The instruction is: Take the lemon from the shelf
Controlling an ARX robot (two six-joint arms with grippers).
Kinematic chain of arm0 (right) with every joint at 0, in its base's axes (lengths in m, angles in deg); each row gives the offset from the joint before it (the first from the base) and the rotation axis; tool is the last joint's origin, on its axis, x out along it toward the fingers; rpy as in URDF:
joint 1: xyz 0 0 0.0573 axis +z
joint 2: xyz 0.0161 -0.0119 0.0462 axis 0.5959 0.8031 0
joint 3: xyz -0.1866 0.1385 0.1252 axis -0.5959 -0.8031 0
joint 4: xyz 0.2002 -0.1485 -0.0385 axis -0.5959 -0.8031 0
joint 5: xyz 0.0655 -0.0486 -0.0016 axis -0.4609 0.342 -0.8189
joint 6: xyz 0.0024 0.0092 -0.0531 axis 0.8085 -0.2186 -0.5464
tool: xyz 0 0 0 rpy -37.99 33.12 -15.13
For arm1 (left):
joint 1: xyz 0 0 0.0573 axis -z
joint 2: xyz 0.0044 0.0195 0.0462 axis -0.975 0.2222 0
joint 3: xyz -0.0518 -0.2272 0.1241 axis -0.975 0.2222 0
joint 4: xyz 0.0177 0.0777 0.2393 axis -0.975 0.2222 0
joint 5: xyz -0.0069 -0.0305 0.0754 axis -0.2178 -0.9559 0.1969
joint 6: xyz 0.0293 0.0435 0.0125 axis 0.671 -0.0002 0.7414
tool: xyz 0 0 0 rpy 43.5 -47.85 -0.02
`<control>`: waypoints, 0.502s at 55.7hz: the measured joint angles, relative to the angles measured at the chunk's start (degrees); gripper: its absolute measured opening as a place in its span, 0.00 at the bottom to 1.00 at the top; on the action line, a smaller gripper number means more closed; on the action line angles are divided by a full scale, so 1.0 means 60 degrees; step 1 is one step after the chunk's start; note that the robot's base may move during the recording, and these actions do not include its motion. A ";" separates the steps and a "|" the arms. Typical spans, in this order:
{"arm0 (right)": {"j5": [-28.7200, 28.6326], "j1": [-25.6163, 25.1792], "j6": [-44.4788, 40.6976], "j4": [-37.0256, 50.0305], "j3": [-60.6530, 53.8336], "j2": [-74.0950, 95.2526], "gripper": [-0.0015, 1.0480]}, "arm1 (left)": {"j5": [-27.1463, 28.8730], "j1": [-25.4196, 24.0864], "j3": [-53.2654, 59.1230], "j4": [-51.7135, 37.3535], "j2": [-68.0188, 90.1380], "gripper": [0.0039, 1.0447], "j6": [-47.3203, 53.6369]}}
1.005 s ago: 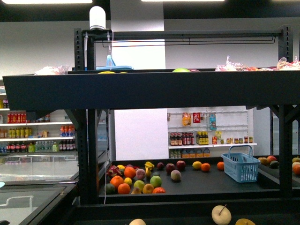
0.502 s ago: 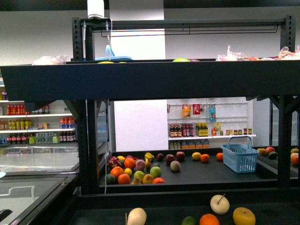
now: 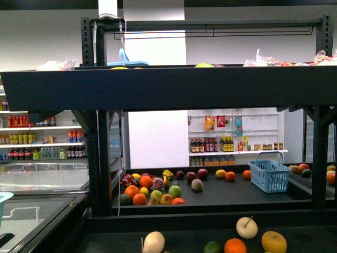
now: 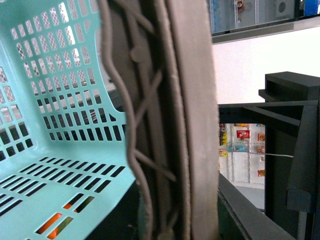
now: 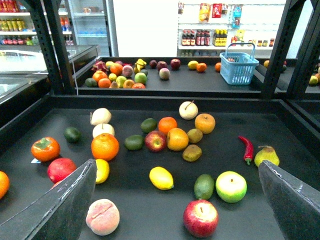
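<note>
The lemon (image 5: 161, 178), bright yellow and oval, lies on the shelf's black tray (image 5: 135, 207) in the right wrist view. My right gripper (image 5: 176, 165) hangs open above that tray, and the lemon sits between its two dark fingers (image 5: 65, 205), slightly towards the left one. A second yellow oval fruit (image 5: 102, 170) is half hidden behind that left finger. In the left wrist view my left gripper (image 4: 160, 150) is shut on the handle of a teal basket (image 4: 55, 150). The shelf (image 3: 158, 87) fills the front view; only the basket's edge (image 3: 3, 202) shows there.
Around the lemon lie a red apple (image 5: 200, 218), a green apple (image 5: 230, 186), an avocado (image 5: 204, 186), a peach (image 5: 102, 216), oranges (image 5: 105, 146) and a red chilli (image 5: 247, 149). A blue basket (image 5: 239, 67) stands on the far tray among more fruit. Black posts (image 5: 50, 45) flank the tray.
The front view has tilted down, so more fruit on the near tray now shows at the bottom. The teal basket's edge has come in at the left edge.
</note>
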 joint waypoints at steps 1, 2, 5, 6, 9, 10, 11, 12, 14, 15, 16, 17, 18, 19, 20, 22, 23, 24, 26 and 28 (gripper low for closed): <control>0.0004 0.0000 0.0000 0.0000 0.0000 0.0000 0.93 | -0.0051 0.0029 0.0055 -0.0044 -0.0055 0.17 0.0095; 0.0004 0.0000 0.0000 0.0000 0.0000 0.0000 0.93 | -0.0142 0.0087 0.0157 -0.0055 -0.0175 0.15 0.0423; 0.0004 0.0000 0.0000 0.0000 0.0000 0.0000 0.93 | -0.0299 0.0313 0.0492 -0.0062 -0.0528 0.15 0.1013; 0.0000 0.0000 0.0000 0.0000 0.0000 0.0000 0.93 | -0.0313 0.0346 0.0550 -0.0062 -0.0594 0.15 0.1096; 0.0000 0.0000 0.0000 0.0000 0.0000 0.0000 0.93 | -0.0433 0.0506 0.0860 -0.0062 -0.0929 0.14 0.1311; 0.0000 0.0000 0.0000 0.0000 0.0000 0.0000 0.93 | -0.0474 0.0572 0.0987 -0.0062 -0.1071 0.14 0.1402; 0.0004 0.0000 0.0000 0.0000 0.0000 0.0000 0.93 | -0.0568 0.0641 0.1115 -0.0062 -0.1217 0.14 0.1504; 0.0004 0.0000 0.0000 0.0000 0.0000 0.0000 0.93 | -0.0612 0.0674 0.1177 -0.0062 -0.1293 0.14 0.1552; 0.0004 0.0000 0.0000 0.0000 0.0000 0.0000 0.93 | -0.0696 0.0776 0.1359 -0.0058 -0.1526 0.14 0.1705; 0.0004 0.0000 0.0000 0.0000 0.0000 0.0000 0.93 | -0.0736 0.0849 0.1479 -0.0058 -0.1690 0.14 0.1803; 0.0004 0.0000 0.0000 0.0000 0.0000 0.0000 0.93 | -0.0780 0.0929 0.1585 -0.0044 -0.1851 0.14 0.1861; 0.0004 0.0000 0.0000 0.0000 0.0000 0.0000 0.93 | -0.0812 0.0969 0.1636 -0.0033 -0.1931 0.14 0.1927; 0.0004 0.0000 0.0000 0.0000 0.0000 0.0000 0.93 | -0.0882 0.1053 0.1734 -0.0007 -0.2091 0.13 0.1978; 0.0004 0.0000 0.0000 0.0000 0.0000 0.0000 0.93 | -0.0940 0.1147 0.1829 0.0015 -0.2248 0.13 0.2065; 0.0004 0.0000 0.0000 0.0000 0.0000 0.0000 0.93 | -0.0954 0.1195 0.1883 0.0018 -0.2328 0.13 0.2087; 0.0000 0.0000 0.0000 0.0000 0.0000 0.0000 0.93 | -0.1049 0.1410 0.2098 0.0062 -0.2645 0.13 0.2244; 0.0000 0.0000 0.0000 0.0000 0.0000 0.0000 0.93 | -0.1086 0.1468 0.2142 0.0084 -0.2725 0.13 0.2310; 0.0000 0.0000 0.0000 0.0000 0.0000 0.0000 0.93 | -0.1144 0.1588 0.2237 0.0113 -0.2871 0.13 0.2401; 0.0004 0.0000 0.0000 0.0000 0.0000 0.0000 0.93 | -0.1231 0.1789 0.2379 0.0138 -0.3078 0.13 0.2503; 0.0000 0.0000 0.0000 0.0000 0.0000 0.0000 0.93 | -0.1384 0.2146 0.2594 0.0157 -0.3373 0.13 0.2707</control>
